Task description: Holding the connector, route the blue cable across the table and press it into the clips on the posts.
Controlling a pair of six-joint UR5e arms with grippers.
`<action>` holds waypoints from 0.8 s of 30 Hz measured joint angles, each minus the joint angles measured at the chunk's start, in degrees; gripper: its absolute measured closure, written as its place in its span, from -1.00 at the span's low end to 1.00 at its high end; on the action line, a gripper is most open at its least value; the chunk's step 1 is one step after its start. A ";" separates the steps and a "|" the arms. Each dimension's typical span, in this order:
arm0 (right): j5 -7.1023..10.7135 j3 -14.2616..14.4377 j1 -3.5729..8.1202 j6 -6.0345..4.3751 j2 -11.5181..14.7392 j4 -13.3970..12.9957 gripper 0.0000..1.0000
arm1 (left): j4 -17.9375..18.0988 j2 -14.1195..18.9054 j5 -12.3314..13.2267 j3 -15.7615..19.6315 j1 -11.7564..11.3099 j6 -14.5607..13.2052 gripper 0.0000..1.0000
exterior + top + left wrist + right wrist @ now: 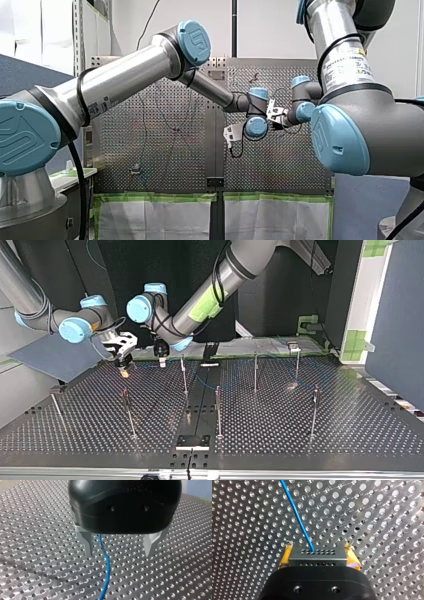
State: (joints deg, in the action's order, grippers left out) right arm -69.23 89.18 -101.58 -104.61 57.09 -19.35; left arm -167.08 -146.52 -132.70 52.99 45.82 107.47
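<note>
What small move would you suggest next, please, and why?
Probably shut my left gripper lightly on the cable: it stands open with the cable between its fingers, while my right gripper holds the connector.

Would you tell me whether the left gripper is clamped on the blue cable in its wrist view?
No, the left gripper stands open, and the blue cable passes ungripped between its spread fingers.
</note>
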 joint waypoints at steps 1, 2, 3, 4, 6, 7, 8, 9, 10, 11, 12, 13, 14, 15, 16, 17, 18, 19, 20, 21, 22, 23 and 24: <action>0.14 0.00 0.00 0.00 0.00 0.00 1.00 | 0.00 -0.01 -0.06 -0.09 0.00 0.00 -1.00; 0.22 0.00 0.01 0.00 0.00 0.00 1.00 | 0.00 -0.03 -0.12 -0.14 0.01 0.01 -1.00; 0.29 0.00 0.01 0.00 0.00 0.00 1.00 | 0.00 -0.06 -0.16 -0.14 0.03 0.01 -1.00; 0.37 -0.01 0.04 0.00 0.00 0.00 1.00 | 0.00 -0.07 -0.18 -0.13 0.02 0.01 -1.00; 0.45 -0.06 0.08 0.00 0.00 0.00 1.00 | -0.01 -0.06 -0.21 -0.07 -0.05 0.02 -1.00; 0.52 -0.10 0.11 0.00 0.00 0.00 1.00 | -0.02 -0.05 -0.21 -0.05 -0.08 0.03 -1.00; 0.57 -0.13 0.14 0.00 0.00 0.00 1.00 | -0.02 -0.06 -0.19 -0.03 -0.14 0.04 -1.00; 0.65 -0.16 0.15 0.00 0.00 0.00 1.00 | -0.02 -0.08 -0.15 -0.03 -0.22 0.07 -1.00; 0.82 -0.25 0.18 -0.01 0.00 0.02 1.00 | -0.01 -0.09 -0.11 -0.03 -0.27 0.11 -1.00; 1.01 -0.33 0.22 -0.03 0.00 0.04 1.00 | 0.01 -0.10 -0.06 -0.03 -0.32 0.20 -1.00; 1.21 -0.43 0.26 -0.04 0.01 0.07 1.00 | 0.03 -0.11 -0.02 -0.03 -0.37 0.39 -1.00; 1.44 -0.58 0.34 -0.06 0.00 0.13 1.00 | 0.04 -0.13 -0.01 -0.03 -0.40 0.54 -1.00; 1.58 -0.69 0.39 -0.06 0.00 0.17 1.00 | 0.05 -0.14 -0.03 -0.02 -0.43 0.68 -1.00; 1.70 -0.78 0.43 -0.06 0.01 0.25 1.00 | 0.06 -0.15 -0.06 -0.02 -0.50 0.85 -1.00; 1.86 -0.90 0.47 -0.01 0.01 0.41 1.00 | 0.07 -0.15 -0.08 -0.02 -0.56 0.97 -1.00; 1.96 -0.99 0.49 0.06 0.00 0.62 1.00 | 0.07 -0.15 -0.10 -0.01 -0.62 1.10 -1.00; 2.04 -1.05 0.51 0.17 0.01 0.89 1.00 | 0.06 -0.15 -0.11 -0.03 -0.69 1.29 -1.00; 2.12 -1.12 0.52 0.37 0.03 1.32 1.00 | 0.04 -0.16 -0.12 -0.04 -0.71 1.44 -1.00; 2.16 -1.16 0.53 0.55 0.05 1.68 1.00 | 0.02 -0.15 -0.13 -0.05 -0.71 1.57 -1.00; 2.19 -1.18 0.53 0.69 0.07 2.04 1.00 | -0.02 -0.14 -0.14 -0.06 -0.68 1.73 -1.00; 2.21 -1.19 0.53 0.85 0.09 2.47 1.00 | -0.09 -0.15 -0.14 -0.07 -0.66 1.84 -1.00; 2.22 -1.18 0.53 0.99 0.11 2.78 1.00 | -0.18 -0.15 -0.14 -0.07 -0.66 1.96 -1.00; 2.23 -1.17 0.54 1.14 0.15 3.08 1.00 | -0.32 -0.13 -0.13 -0.08 -0.64 2.12 -1.00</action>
State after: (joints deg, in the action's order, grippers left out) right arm -67.00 88.01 -101.04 -103.46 57.24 -16.27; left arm -167.41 -146.65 -132.82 52.91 45.19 109.59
